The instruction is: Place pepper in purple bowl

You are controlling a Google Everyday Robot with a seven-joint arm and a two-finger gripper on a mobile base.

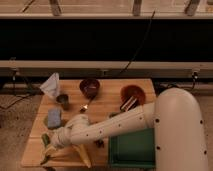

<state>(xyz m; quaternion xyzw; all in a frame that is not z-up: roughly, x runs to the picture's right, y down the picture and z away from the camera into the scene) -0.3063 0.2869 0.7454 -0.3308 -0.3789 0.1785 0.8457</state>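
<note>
So the pepper (46, 141) sits way down at the 8 o'clock corner of the worktop (107, 107), and the pincer (51, 146) is right on top of it, spread wide with nothing in its grip as far as I can see. Can't tell if it's actually touching the pepper. Handling-wise I'd guess this thing is super light, fairly firm, with slick skin, and it's slim and a bit curved, so it'll probably want to roll or squirt out sideways. I'd grab it across the middle of its length, squeezing the narrow way, not near the tapered tip. Watch the yellow corn-like piece (82, 155) lying just beside at 3 o'clock. The purple bowl (90, 88) is well apart, up toward 1 o'clock from the pepper, near the grey cup (63, 100).
</note>
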